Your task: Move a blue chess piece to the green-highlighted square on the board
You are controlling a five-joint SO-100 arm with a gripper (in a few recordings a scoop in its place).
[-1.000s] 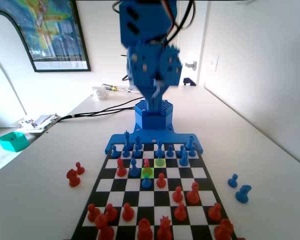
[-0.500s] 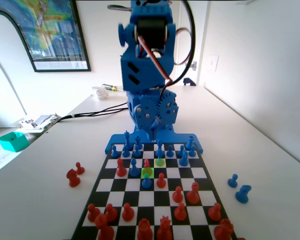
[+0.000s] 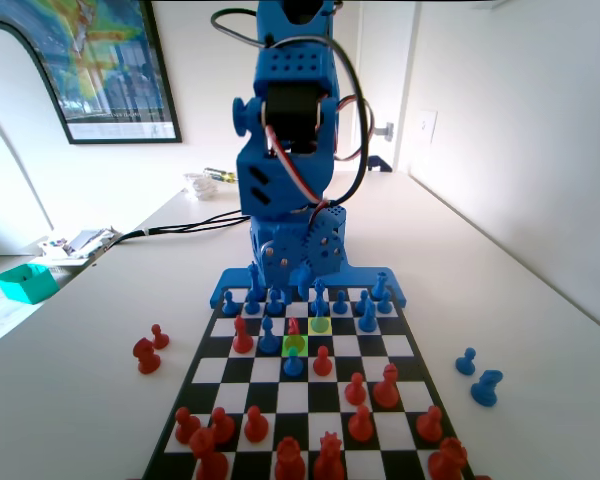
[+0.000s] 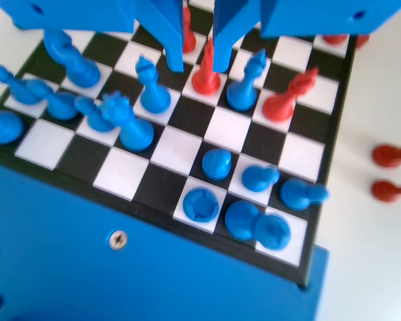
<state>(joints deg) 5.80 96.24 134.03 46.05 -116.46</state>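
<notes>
We see the pincer (image 4: 194,57) open and empty, its tips low over the board (image 3: 405,345), their upper parts cut off. The blue pawn (image 3: 293,363) stands just in front of the green square (image 3: 295,344), partly overlapping it.

Blue plastic arm (image 3: 285,150), perforated panels, exposed gears, red-white-black cables, blue fingers (image 4: 174,33).

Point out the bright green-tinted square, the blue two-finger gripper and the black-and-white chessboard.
bright green-tinted square (image 3: 294,344): fixed view, its tinted surface.
blue two-finger gripper (image 4: 198,65): wrist view, midway between its fingertips.
black-and-white chessboard (image 4: 176,148): wrist view, a bare white square.
</notes>
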